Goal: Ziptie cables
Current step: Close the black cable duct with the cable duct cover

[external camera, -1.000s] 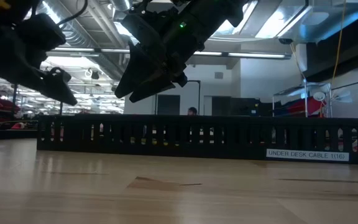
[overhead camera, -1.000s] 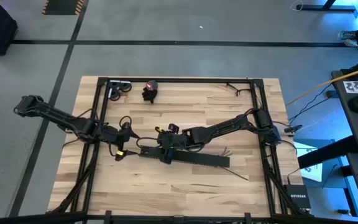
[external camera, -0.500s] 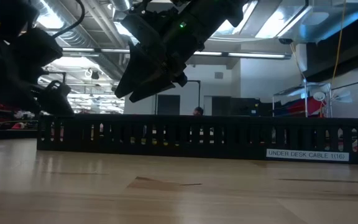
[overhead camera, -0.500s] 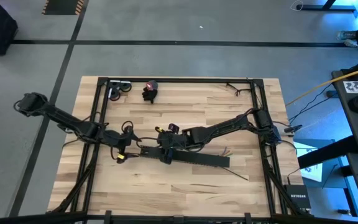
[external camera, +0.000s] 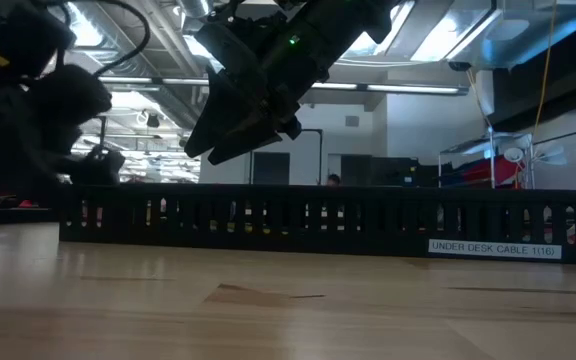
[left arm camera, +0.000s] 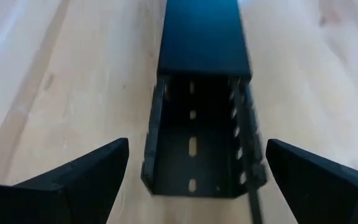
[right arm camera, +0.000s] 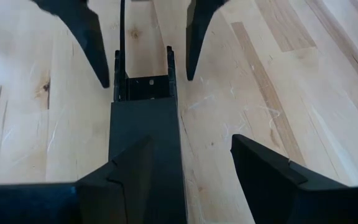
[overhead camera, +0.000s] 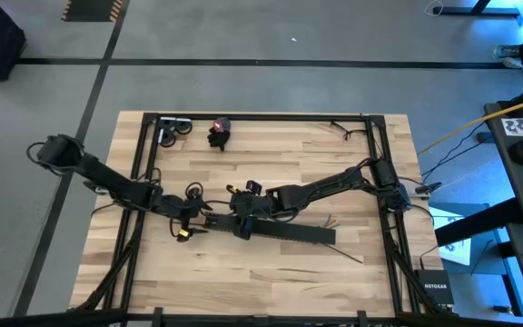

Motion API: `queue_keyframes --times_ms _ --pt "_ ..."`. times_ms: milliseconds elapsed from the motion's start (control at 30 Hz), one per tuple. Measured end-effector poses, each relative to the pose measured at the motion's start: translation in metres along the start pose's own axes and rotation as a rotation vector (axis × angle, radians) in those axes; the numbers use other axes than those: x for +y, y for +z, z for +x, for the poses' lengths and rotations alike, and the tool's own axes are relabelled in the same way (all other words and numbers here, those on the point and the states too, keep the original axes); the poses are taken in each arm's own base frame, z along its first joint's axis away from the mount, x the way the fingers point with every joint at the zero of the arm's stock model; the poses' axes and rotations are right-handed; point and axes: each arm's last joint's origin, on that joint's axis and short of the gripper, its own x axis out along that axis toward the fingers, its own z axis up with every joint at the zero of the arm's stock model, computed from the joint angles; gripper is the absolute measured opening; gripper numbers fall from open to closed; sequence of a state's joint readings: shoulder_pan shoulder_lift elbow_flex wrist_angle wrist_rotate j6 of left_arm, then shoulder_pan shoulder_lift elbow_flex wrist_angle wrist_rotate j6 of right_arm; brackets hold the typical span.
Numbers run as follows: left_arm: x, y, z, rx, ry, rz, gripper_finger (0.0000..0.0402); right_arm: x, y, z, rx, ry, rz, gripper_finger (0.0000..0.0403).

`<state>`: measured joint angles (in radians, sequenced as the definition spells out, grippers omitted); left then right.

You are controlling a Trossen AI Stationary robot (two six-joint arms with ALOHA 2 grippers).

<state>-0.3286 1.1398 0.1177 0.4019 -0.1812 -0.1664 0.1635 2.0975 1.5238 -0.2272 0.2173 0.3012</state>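
A long black slotted bar (overhead camera: 284, 232) lies across the middle of the table, its left end (left arm camera: 194, 155) an open channel and the rest under a lid (right arm camera: 145, 124). My left gripper (overhead camera: 196, 222) is low at that end, open, with one finger on either side of the channel (left arm camera: 196, 143) and not touching it. My right gripper (overhead camera: 236, 218) hangs open above the lidded part (right arm camera: 191, 140), clear of the bar in the low view (external camera: 196, 150). Of the cables I see only a few thin coloured wire ends (overhead camera: 330, 220) beside the bar's right end.
A thin dark strip (right arm camera: 122, 31) runs out of the bar's open end. Another thin strip (overhead camera: 352, 254) lies near the bar's right end. A black-and-red object (overhead camera: 218, 133) and a grey one (overhead camera: 175, 129) sit at the far edge. Black frame rails (overhead camera: 143, 163) border the table.
My left gripper has come down and moved toward the table's right, up to the bar's open left end, and now straddles it. Its fingers have stayed open. The bar has not moved.
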Motion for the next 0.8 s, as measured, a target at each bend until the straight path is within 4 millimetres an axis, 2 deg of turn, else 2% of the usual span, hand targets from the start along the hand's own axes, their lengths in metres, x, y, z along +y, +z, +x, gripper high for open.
queue_keyframes --times_ms 100,367,533,800 --pt "0.000 -0.005 0.006 0.029 0.006 0.014 0.0375 0.000 0.000 0.000 0.000 0.000 0.000 0.0209" --pt "-0.003 -0.001 0.018 -0.057 -0.008 -0.047 0.0375 0.000 0.000 0.000 0.000 0.000 0.000 0.0209" --pt "-0.003 -0.008 0.025 -0.015 0.002 -0.089 0.0373 0.000 0.000 0.000 0.001 -0.001 0.000 0.0209" --pt "-0.003 -0.008 0.027 -0.029 0.007 -0.142 0.0307 0.000 0.000 0.000 0.001 -0.001 0.000 0.0209"
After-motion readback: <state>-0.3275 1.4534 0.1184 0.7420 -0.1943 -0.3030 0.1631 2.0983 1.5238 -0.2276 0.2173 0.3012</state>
